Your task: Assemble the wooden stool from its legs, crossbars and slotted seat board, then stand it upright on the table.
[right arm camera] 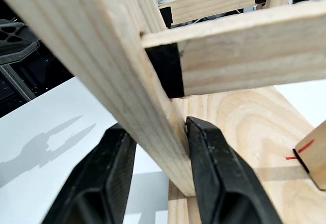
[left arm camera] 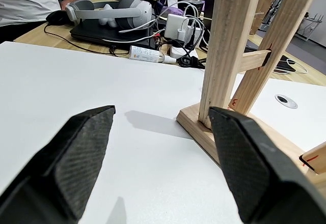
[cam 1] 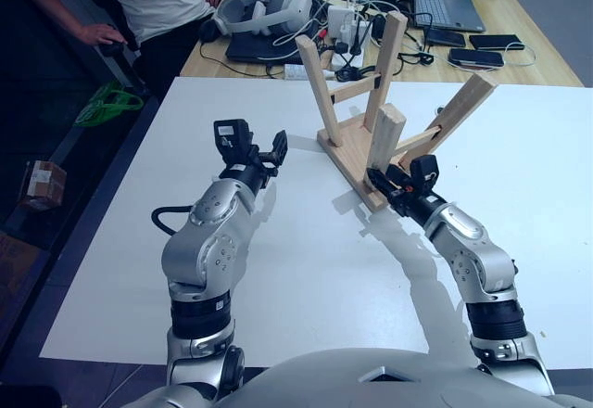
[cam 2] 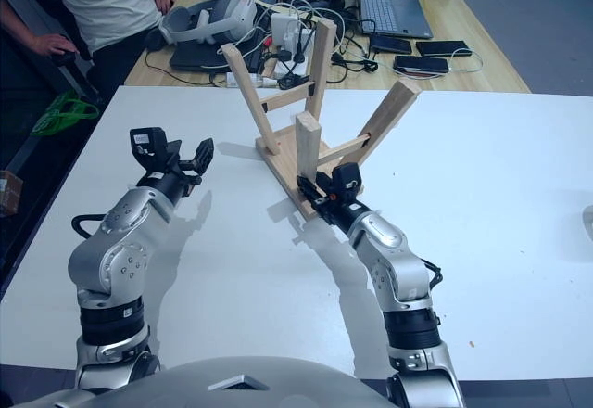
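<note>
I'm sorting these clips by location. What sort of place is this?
Probably a robotics lab or tech office: behind the white table with the wooden stool runs a wooden desk crowded with laptops, a VR-style headset and tangled cables.

Stool (cam 1: 384,134) on table (cam 1: 306,278), right of left gripper (cam 1: 252,146); desk (cam 1: 544,53) behind

Stool (cam 1: 382,74) x1: leg (cam 1: 318,88) x4, crossbar (cam 1: 355,88) x2 visible, seat board (cam 1: 347,169) x1. White table (cam 1: 278,287) x1. Desk (cam 1: 547,60) x1 at 12 o'clock, carrying laptop (cam 1: 445,5) x2, phone (cam 1: 475,57) x3, headset (cam 1: 264,14) x1. Green object (cam 1: 107,102) x1 at 10 o'clock.
</note>
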You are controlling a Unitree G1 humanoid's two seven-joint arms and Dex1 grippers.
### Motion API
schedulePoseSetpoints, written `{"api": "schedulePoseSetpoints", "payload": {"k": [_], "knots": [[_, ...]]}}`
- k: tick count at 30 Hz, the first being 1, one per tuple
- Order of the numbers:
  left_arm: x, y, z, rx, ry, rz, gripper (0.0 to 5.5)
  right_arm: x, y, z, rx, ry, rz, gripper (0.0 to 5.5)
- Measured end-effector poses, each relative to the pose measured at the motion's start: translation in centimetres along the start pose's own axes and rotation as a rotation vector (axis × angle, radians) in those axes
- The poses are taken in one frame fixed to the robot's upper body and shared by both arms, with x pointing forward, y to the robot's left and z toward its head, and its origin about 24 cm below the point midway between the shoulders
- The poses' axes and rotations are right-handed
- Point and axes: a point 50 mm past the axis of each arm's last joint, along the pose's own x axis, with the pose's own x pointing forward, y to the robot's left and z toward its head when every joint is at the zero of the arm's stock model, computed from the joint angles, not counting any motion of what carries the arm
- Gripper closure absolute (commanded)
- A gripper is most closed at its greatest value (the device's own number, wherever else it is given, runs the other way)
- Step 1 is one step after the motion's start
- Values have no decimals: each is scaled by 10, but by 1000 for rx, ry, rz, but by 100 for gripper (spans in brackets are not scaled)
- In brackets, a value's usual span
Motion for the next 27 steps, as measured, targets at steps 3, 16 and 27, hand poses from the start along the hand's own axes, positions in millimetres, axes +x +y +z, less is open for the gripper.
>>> {"api": "schedulePoseSetpoints", "payload": {"k": [3,16,27], "knots": [[0,-1,-1,-1,0,-5,209,0,0,0,1,1,1,404],[2,-4,1,11,-7,-20,209,5,-18,38,459,-196,-93,420],[3,-5,0,16,-4,-20,209,4,-22,46,629,-252,-128,436]]}}
